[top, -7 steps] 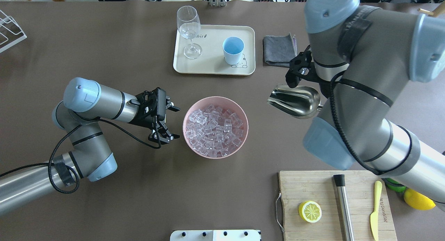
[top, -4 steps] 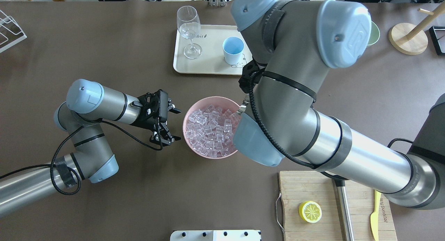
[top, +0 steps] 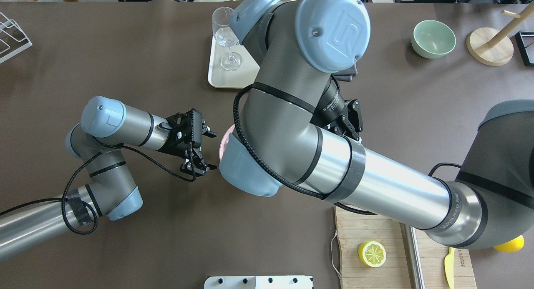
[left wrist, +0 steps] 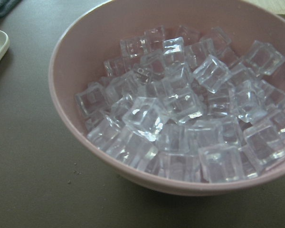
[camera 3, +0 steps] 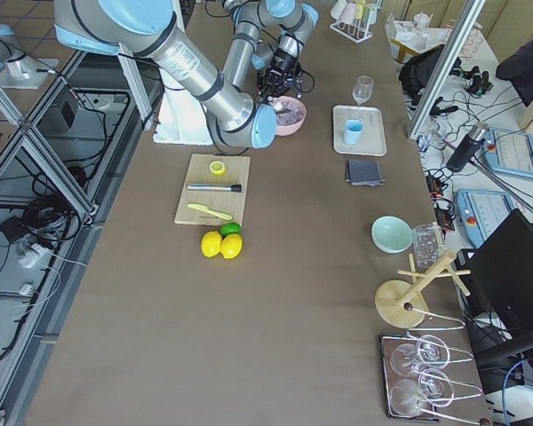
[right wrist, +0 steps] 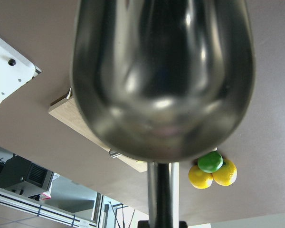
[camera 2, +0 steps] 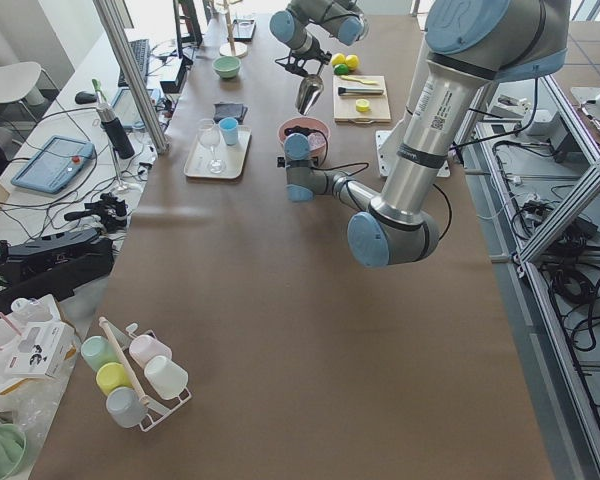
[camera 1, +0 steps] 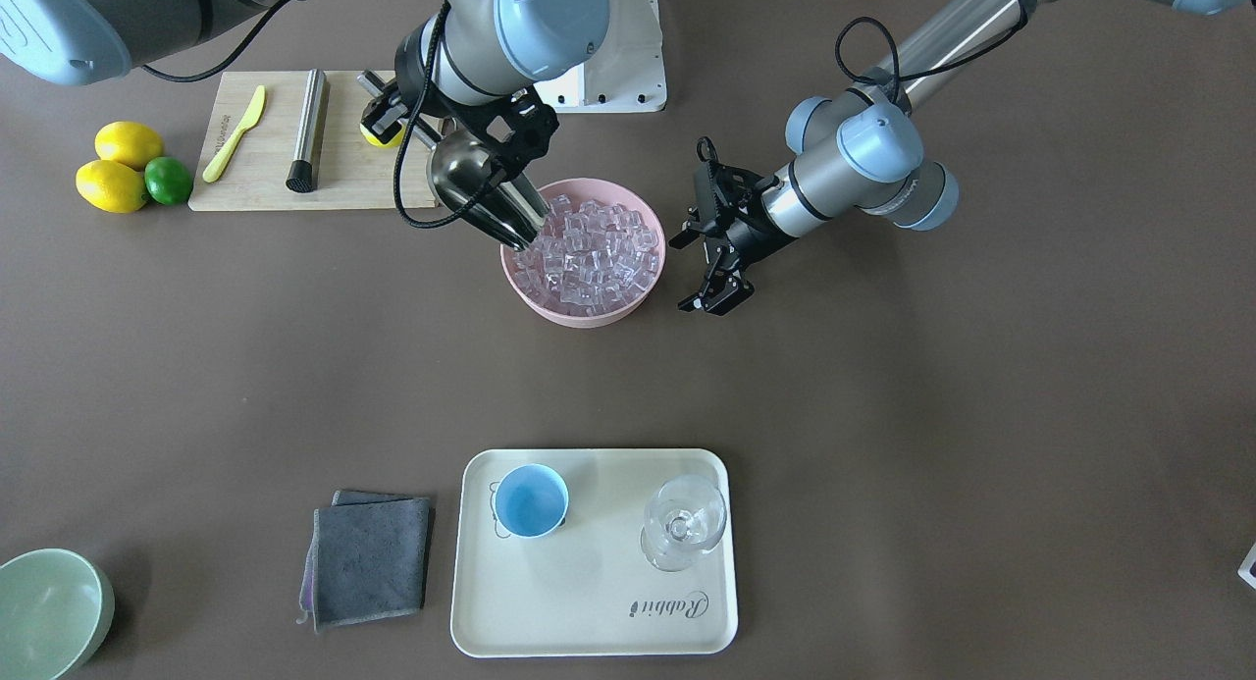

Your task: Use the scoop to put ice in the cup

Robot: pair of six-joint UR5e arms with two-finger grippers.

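My right gripper (right wrist: 162, 224) pinches the scoop (camera 1: 471, 184) by its handle, lip in the air above the pink bowl's (camera 1: 579, 317) edge. My left gripper (camera 1: 702, 266) hangs spread alongside. I should dig deep, level out, then carry to the cup (camera 1: 531, 500) on the tray (camera 1: 589, 601).

We see a long brown table (camera 2: 280, 330), alum. frame rails (camera 3: 44, 146) alongside, tan tiled floor (camera 3: 4, 395) below, a white chair (camera 2: 5, 82) at one corner; light is bright & even.
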